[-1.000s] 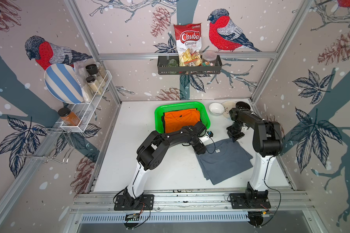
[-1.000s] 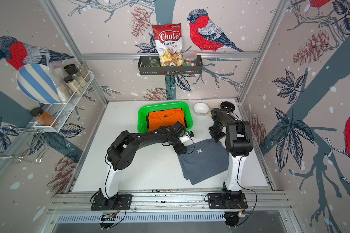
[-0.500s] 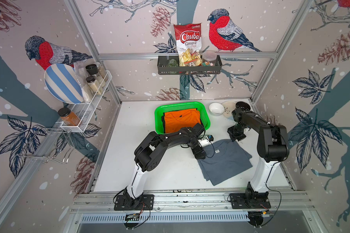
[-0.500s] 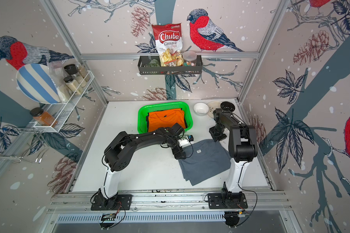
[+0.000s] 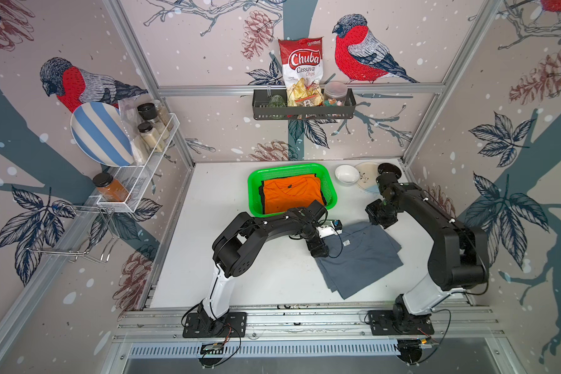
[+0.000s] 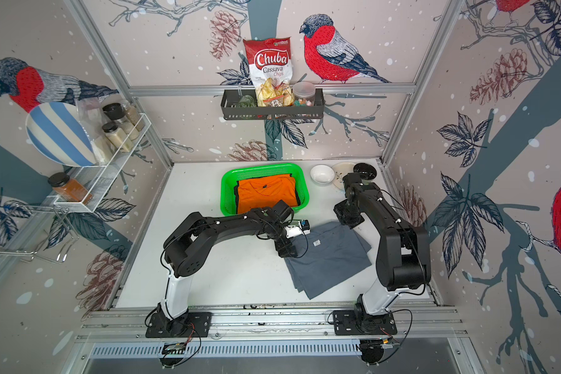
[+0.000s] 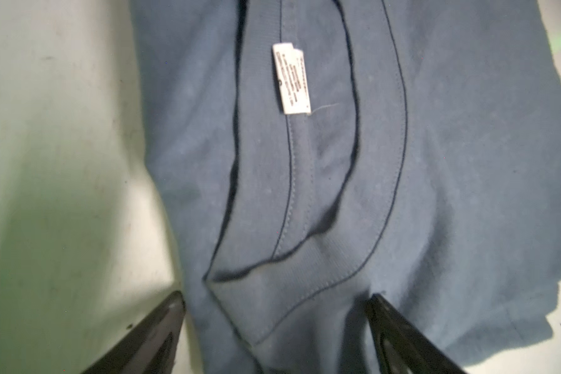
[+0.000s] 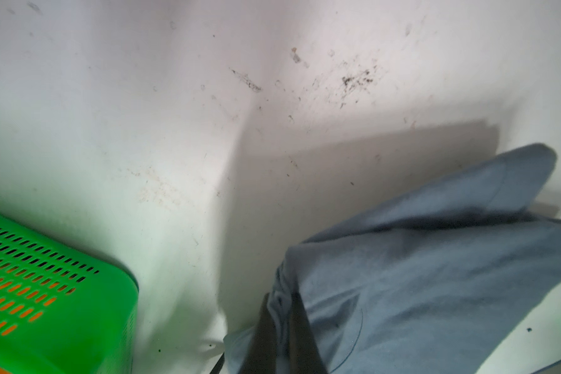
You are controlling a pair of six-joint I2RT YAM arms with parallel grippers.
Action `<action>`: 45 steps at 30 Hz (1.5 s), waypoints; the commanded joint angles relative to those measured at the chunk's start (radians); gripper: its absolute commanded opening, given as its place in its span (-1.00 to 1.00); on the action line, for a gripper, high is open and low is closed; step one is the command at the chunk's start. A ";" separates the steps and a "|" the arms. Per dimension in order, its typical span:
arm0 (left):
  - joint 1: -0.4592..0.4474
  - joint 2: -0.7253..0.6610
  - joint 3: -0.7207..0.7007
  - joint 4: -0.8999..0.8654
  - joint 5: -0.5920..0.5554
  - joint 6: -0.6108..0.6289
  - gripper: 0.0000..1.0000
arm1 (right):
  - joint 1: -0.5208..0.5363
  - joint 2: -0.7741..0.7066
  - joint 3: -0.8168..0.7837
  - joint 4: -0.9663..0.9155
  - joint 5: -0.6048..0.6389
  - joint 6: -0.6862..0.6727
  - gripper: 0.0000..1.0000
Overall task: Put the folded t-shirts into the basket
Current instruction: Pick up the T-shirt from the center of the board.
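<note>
while the orange t-shirt (image 5: 292, 196) lies in the basket (image 5: 285, 170), the grey-blue t-shirt (image 5: 363, 259) is pinched by the right gripper (image 8: 282, 323) — the left gripper (image 7: 276, 299) is spread wide over it.

I note left arm (image 5: 259, 226) and right arm (image 5: 434, 217) matte black, white lower links (image 5: 219, 291), black base plates (image 5: 214, 323), thin looping cables (image 5: 337, 249).

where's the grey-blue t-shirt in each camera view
in a top view: grey-blue t-shirt lying flat right of centre, nearer than the green basket
in a top view: same place, basket behind it
left wrist: fills most of the picture, white label showing
right wrist: bunched corner close to the camera, apart from the basket's mesh wall
shared landmark: the green basket; left wrist shows at most a green blur
</note>
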 commanded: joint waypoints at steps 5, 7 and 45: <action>-0.003 0.004 -0.026 -0.170 -0.113 -0.082 0.83 | 0.004 -0.103 -0.021 -0.002 -0.024 -0.018 -1.00; -0.002 -0.007 -0.046 -0.161 -0.101 -0.089 0.84 | 0.006 -0.139 -0.026 0.007 -0.027 -0.032 -1.00; 0.074 -0.202 -0.002 -0.362 0.147 0.047 -1.00 | 0.016 -0.356 -0.035 0.022 -0.117 0.015 -1.00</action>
